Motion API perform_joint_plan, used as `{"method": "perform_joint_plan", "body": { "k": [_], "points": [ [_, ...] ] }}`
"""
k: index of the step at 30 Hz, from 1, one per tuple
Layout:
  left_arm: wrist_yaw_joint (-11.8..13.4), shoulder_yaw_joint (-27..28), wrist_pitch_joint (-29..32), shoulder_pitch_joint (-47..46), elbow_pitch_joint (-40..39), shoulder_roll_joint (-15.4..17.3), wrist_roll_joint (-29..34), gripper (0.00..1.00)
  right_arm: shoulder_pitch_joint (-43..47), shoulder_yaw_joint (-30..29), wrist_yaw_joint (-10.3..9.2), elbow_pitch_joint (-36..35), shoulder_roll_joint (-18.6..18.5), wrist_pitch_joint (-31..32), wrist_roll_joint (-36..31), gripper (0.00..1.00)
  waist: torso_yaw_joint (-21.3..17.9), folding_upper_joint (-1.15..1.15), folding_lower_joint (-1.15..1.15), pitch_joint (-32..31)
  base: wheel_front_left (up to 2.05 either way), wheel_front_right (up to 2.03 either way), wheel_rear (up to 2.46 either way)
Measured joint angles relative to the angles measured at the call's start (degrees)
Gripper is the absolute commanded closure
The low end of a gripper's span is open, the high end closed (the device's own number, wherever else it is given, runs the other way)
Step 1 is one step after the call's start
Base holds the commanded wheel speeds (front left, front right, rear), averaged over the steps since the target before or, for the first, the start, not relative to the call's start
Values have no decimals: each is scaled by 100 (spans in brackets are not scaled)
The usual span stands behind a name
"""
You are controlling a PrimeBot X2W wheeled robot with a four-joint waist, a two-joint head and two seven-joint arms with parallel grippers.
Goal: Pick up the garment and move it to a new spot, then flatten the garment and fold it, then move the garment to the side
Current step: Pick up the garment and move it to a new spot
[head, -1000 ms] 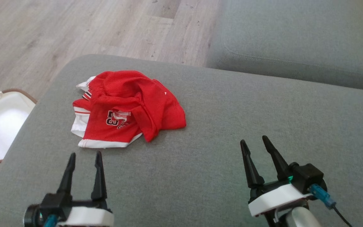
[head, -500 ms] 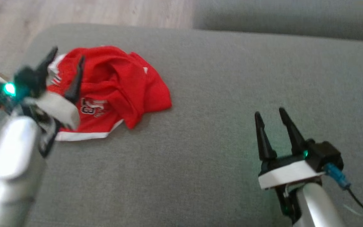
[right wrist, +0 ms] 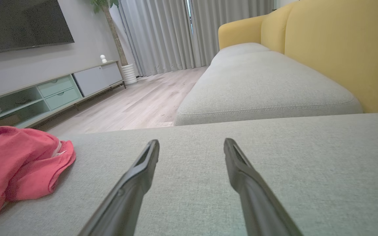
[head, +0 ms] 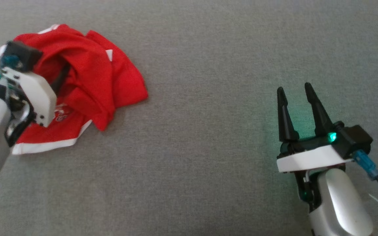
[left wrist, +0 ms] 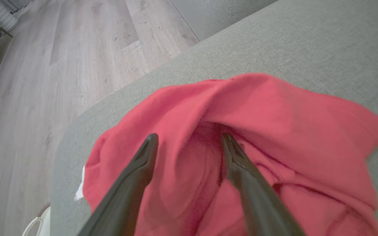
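The garment (head: 103, 75) is a crumpled red jersey with white trim, lying in a heap on the left part of the grey sofa cushion (head: 208, 147). My left gripper (left wrist: 189, 137) is over the heap, open, with both fingertips pressed into the red cloth (left wrist: 274, 108) and a fold between them. In the head view its white wrist block covers the garment's left side. My right gripper (head: 295, 90) is open and empty, low over bare cushion far to the right. In its wrist view, my right gripper (right wrist: 192, 143) points along the cushion, with the garment (right wrist: 21, 160) at the left edge.
A second grey seat cushion (right wrist: 261, 88) and a yellow backrest (right wrist: 340, 49) lie beyond the right gripper. Wood floor (left wrist: 61, 65) drops off past the cushion's edge near the garment, with a white basket rim (left wrist: 36, 224) below. A low TV cabinet (right wrist: 44, 95) stands across the room.
The head camera has tilted down, so the scene shifted. My left arm swung forward from the near edge onto the garment, fingers now in the cloth. The right gripper stays open.
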Motion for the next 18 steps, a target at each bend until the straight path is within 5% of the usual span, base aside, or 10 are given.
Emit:
{"method": "perform_joint_plan", "body": {
  "k": [2,3,10,18],
  "points": [
    [0,-164,-42,-188,159,37,-167,0,-66,-34,0,-27,0,0,10,0,-69,0,0,87,0,0,0],
    [0,-186,-70,-255,250,30,-241,100,-92,-54,0,-42,0,-1,11,0,-98,0,0,125,0,0,0],
    [0,-382,-848,-592,647,-15,-449,100,-158,-134,0,-57,-3,0,10,0,-159,0,-1,217,0,0,0],
    [8,70,-2283,-1100,845,-285,-609,100,-153,-162,0,7,-4,0,22,0,-78,0,-1,-31,0,0,0]
  ]
}}
